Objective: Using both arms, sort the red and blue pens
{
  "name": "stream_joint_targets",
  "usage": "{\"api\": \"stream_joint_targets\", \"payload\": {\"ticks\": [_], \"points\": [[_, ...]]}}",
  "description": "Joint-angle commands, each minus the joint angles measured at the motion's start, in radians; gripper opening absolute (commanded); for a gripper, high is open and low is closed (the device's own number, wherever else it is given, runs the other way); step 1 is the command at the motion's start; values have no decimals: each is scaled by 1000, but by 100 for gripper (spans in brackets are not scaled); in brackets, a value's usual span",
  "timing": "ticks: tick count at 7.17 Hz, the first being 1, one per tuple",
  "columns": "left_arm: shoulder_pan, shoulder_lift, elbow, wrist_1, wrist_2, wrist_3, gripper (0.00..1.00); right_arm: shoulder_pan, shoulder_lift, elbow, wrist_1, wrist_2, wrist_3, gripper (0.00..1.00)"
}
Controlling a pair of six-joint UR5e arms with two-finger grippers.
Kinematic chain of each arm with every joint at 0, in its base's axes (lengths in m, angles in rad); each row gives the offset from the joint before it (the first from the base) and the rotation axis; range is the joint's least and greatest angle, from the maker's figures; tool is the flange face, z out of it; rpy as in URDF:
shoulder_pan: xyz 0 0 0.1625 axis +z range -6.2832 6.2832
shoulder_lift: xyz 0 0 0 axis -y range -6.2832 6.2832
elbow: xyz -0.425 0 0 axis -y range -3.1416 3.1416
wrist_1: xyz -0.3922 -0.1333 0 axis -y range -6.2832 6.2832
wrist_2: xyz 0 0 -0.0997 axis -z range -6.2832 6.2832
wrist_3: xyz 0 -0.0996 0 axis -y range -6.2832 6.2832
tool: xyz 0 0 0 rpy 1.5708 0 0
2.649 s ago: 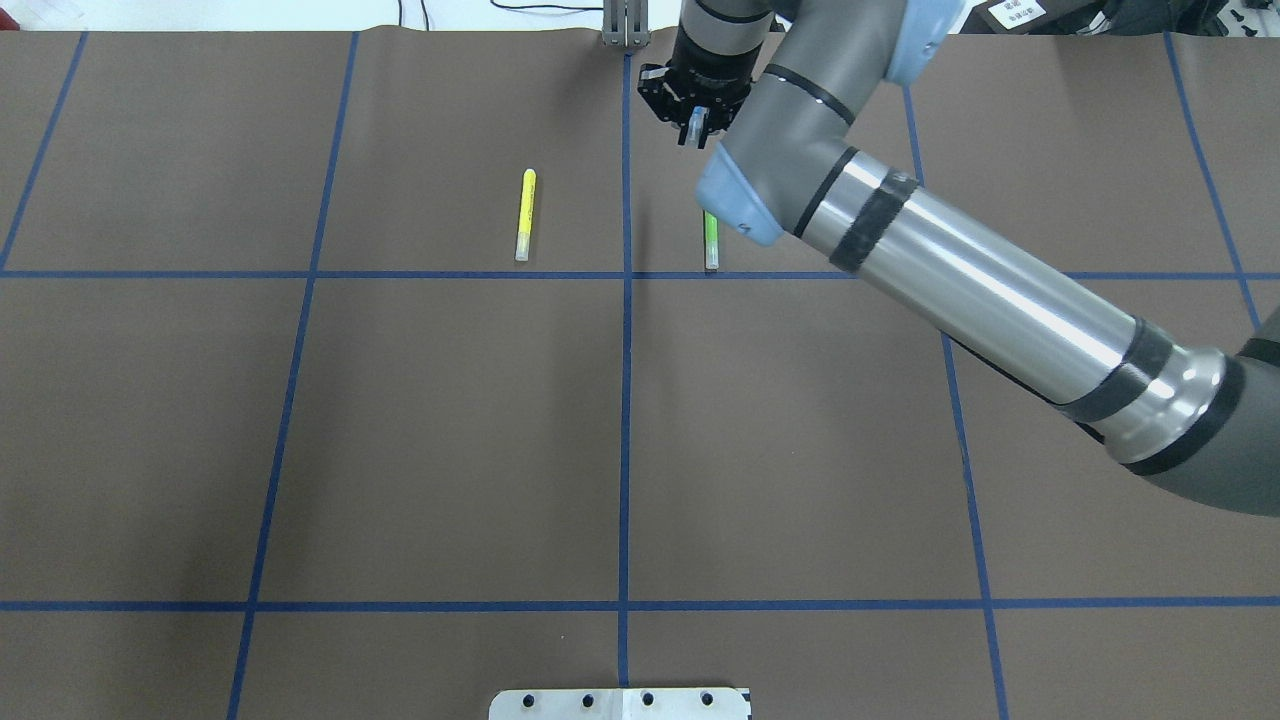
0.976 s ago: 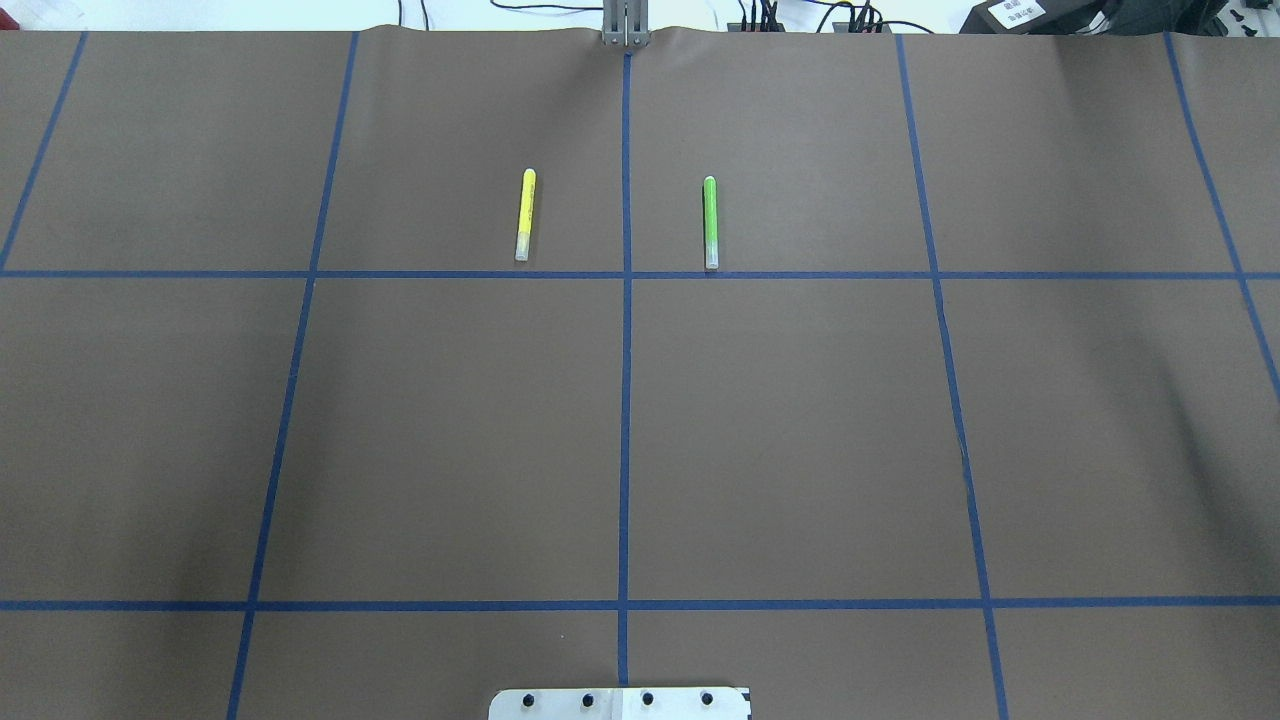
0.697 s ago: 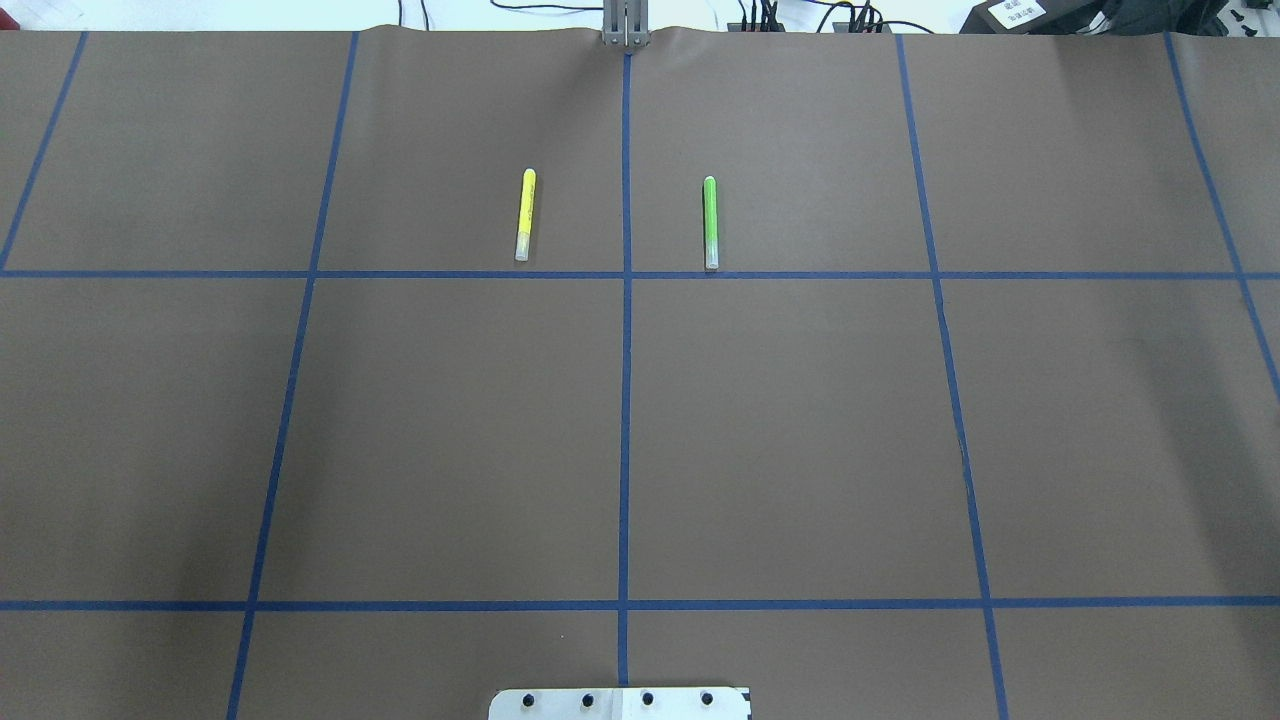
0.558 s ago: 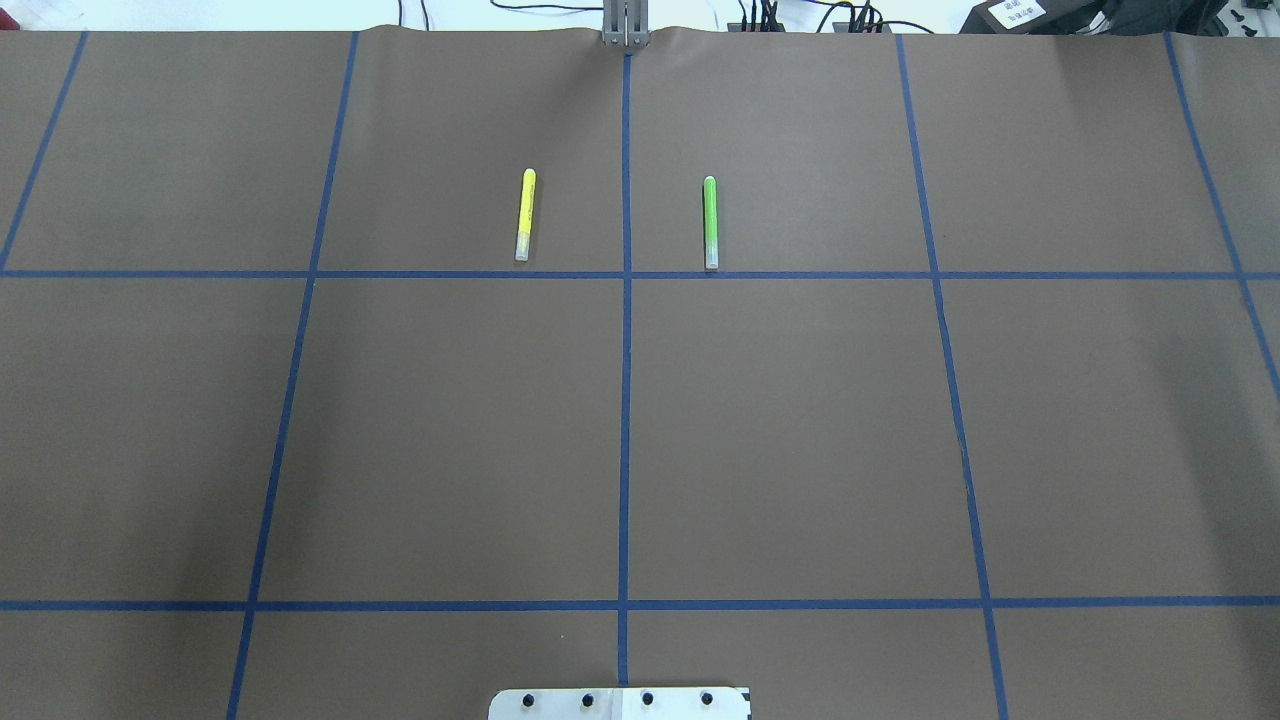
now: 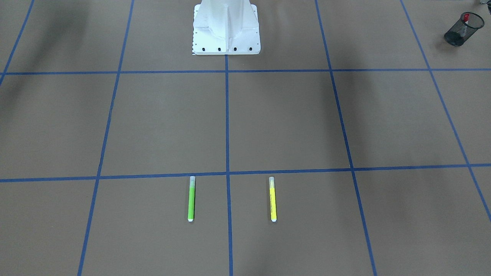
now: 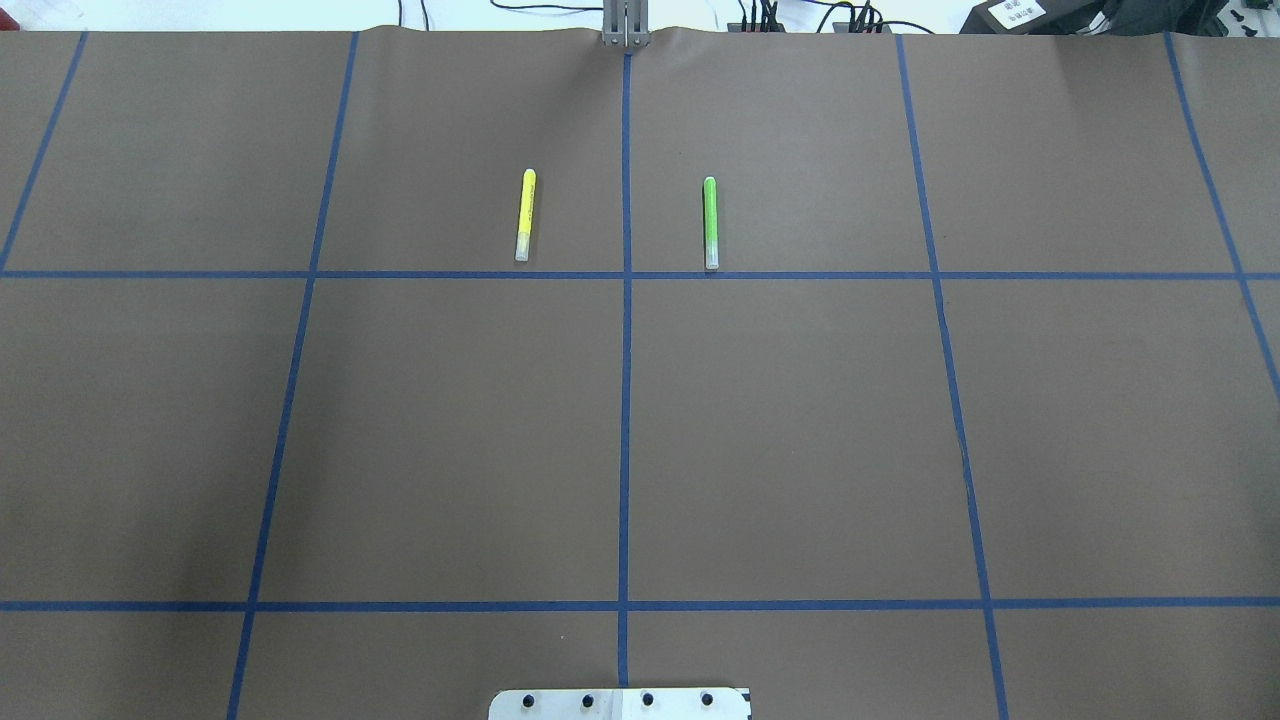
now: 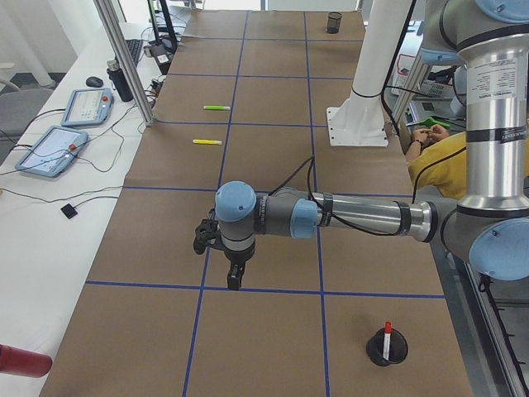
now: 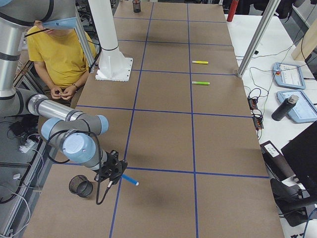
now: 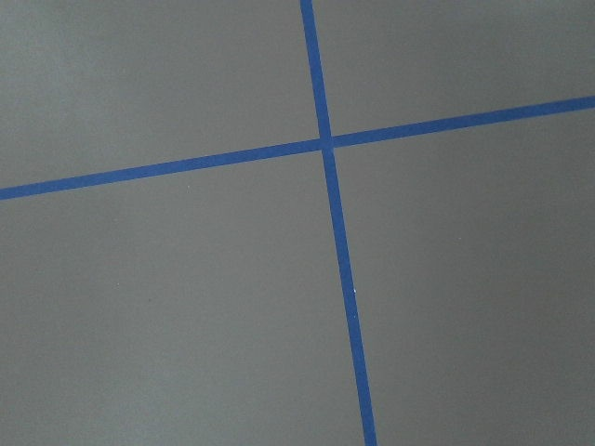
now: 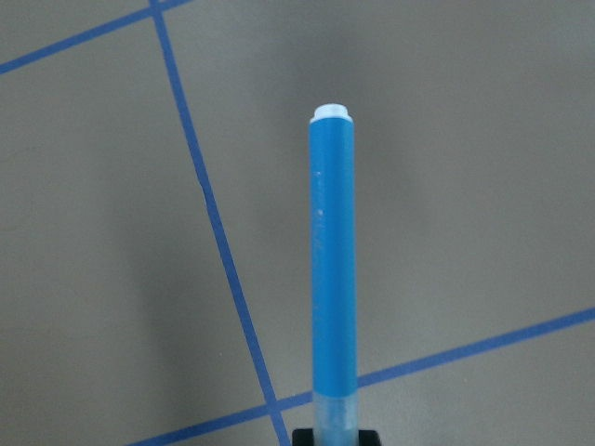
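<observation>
Here, the right fingers (image 10: 311,437) pinch a slim blue-barrelled pen (image 10: 333,269) by its clear cap, likely bound for the nearby black mesh cup (image 8: 80,186); the left fingers (image 7: 235,279) are empty, but their opening cannot be judged.

The red pen (image 7: 386,333) stands in a black mesh cup (image 7: 387,351) — the blue pen (image 10: 332,269), seemingly level, juts from the right gripper (image 8: 118,173).

The right arm (image 8: 59,111) has swung out of the overhead view, uncovering the green marker (image 6: 710,222).
</observation>
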Motion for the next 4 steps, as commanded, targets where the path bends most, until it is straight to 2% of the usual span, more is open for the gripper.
{"api": "stream_joint_targets", "payload": {"ticks": [1, 2, 4], "points": [[0, 5, 0, -14, -5, 1, 100, 186, -67, 48, -296, 21, -59, 0], [0, 5, 0, -21, -5, 2, 100, 263, -58, 74, -472, 13, -111, 0], [0, 5, -3, -22, -5, 2, 100, 325, -55, 85, -714, 4, -127, 0]]}}
